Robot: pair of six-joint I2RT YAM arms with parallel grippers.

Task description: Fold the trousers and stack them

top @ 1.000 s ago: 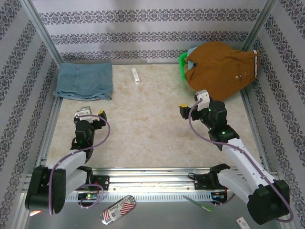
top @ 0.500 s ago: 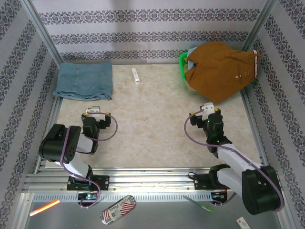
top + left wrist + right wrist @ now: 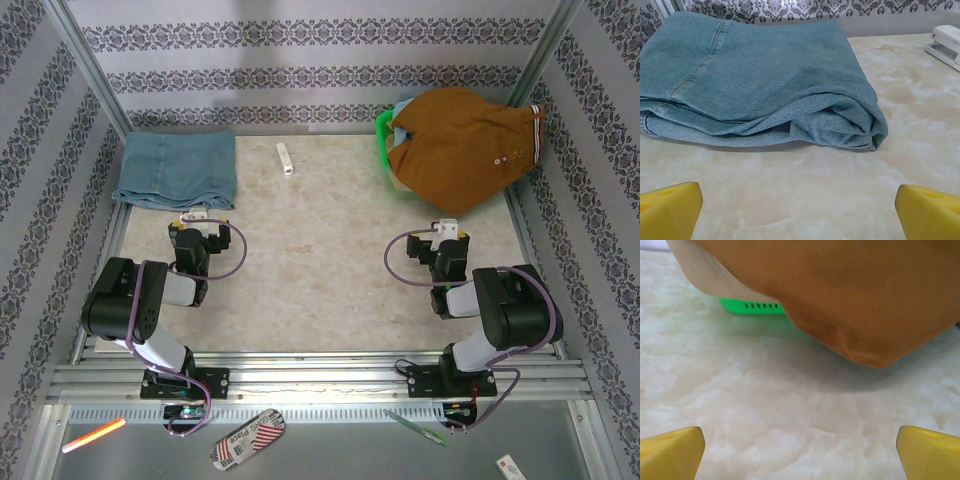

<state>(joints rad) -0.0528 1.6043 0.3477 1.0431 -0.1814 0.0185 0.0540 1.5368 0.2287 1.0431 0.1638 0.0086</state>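
Folded light-blue denim trousers [image 3: 175, 168] lie flat in the table's back left corner; in the left wrist view the trousers [image 3: 765, 75] sit just ahead, folded edge toward me. My left gripper [image 3: 197, 228] rests low a short way in front of them, open, its yellow fingertips [image 3: 670, 210] wide apart over bare table, nothing between them. My right gripper [image 3: 443, 240] is open too, low on the right side, yellow fingertips [image 3: 927, 450] spread. Brown trousers [image 3: 460, 150] drape over a green basket [image 3: 383, 135] just beyond it, and the brown trousers [image 3: 850, 290] hang close ahead in the right wrist view.
A small white stapler-like object [image 3: 285, 158] lies at the back centre, also at the right edge of the left wrist view [image 3: 946, 42]. The green basket's slotted rim [image 3: 752, 306] peeks under the brown cloth. Patterned walls enclose the table on three sides.
Both arms have moved, leaving the grippers low near the table. The left gripper drew closer to the blue trousers; the right pulled back. Jaws stayed open.
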